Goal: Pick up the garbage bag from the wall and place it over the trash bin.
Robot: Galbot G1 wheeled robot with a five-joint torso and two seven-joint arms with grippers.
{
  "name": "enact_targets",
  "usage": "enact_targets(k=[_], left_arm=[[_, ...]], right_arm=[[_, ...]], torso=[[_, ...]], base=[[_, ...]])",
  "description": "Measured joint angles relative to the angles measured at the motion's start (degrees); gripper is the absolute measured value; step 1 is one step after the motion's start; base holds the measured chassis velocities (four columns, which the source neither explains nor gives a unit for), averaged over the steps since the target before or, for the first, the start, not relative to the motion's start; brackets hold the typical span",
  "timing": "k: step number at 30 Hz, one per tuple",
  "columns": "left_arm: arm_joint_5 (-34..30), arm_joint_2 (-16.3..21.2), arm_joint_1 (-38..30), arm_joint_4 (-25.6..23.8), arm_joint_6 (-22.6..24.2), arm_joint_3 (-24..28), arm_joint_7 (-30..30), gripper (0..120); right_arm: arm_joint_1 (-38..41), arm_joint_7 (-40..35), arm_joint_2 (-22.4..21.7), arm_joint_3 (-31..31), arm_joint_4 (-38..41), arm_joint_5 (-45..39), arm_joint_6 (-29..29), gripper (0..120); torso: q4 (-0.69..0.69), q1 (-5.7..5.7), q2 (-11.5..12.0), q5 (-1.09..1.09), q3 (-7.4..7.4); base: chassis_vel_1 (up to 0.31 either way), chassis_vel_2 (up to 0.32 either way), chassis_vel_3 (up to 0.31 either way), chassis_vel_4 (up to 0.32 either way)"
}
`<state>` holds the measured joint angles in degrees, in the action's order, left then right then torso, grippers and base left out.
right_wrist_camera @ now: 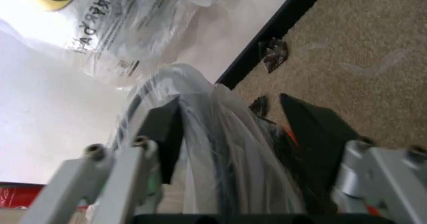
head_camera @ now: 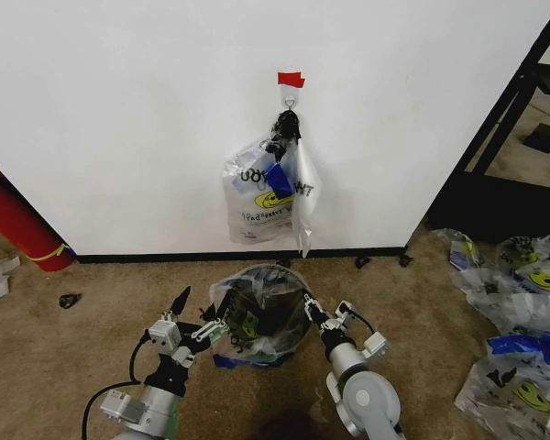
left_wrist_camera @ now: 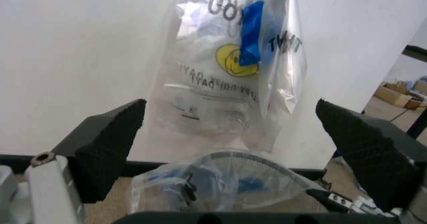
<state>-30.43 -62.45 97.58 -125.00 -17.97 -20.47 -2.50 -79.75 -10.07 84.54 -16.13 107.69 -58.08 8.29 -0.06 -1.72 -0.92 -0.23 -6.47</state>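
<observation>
The garbage bag (head_camera: pixel 257 323) lies draped over the trash bin (head_camera: pixel 277 316), below the bag bunch (head_camera: pixel 268 194) hanging on the wall (head_camera: pixel 119 110). Left gripper (head_camera: pixel 194 321): jaws apart, empty, beside the rim. Right gripper (head_camera: pixel 313 310): jaws apart, straddling the bagged rim.

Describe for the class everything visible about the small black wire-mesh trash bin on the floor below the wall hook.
The trash bin is small, round, black wire mesh, standing upright on brown carpet close to the white wall. A thin see-through garbage bag with a yellow smiley print and blue patches lies draped over its rim and hangs inside. The left claw sits open at one side of the rim; the right claw straddles the bagged rim on the other side, open.
</observation>
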Motion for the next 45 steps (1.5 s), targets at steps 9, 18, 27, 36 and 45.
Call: enact_targets(k=[9,18,27,36,45], left_arm=[[0.2,-0.39,-0.18,-0.34,0.38,0.51,-0.25,100],[0.41,-0.29,-0.71,-0.47,1.28,0.91,-0.9,100],[0.22,-0.43,-1.44,-0.46,2.08,1.03,-1.31,100],[0.05,-0.42,-1.43,-0.66,2.2,1.04,-1.41,100],[10.95,-3.0,-3.0,1.69,2.95,1.78,-6.36,100]], right_arm=[[-1.14,0.0,-0.8,-0.52,1.38,0.17,-0.04,88],[-2.85,-0.15,-1.83,-0.6,1.99,2.34,0.85,100],[-3.88,0.04,-3.37,-0.07,1.3,10.45,1.86,100],[-6.2,1.9,-5.46,0.48,4.53,15.99,1.28,100],[-13.64,5.12,-5.96,-0.92,10.49,34.79,-14.85,100]], torso=[[0.0,0.0,0.0,0.0,0.0],[0.0,0.0,0.0,0.0,0.0],[0.0,0.0,0.0,0.0,0.0],[0.0,0.0,0.0,0.0,0.0],[0.0,0.0,0.0,-0.01,0.0]], base=[[0.0,0.0,0.0,0.0],[0.0,0.0,0.0,0.0],[0.0,0.0,0.0,0.0],[0.0,0.0,0.0,0.0],[0.0,0.0,0.0,0.0]])
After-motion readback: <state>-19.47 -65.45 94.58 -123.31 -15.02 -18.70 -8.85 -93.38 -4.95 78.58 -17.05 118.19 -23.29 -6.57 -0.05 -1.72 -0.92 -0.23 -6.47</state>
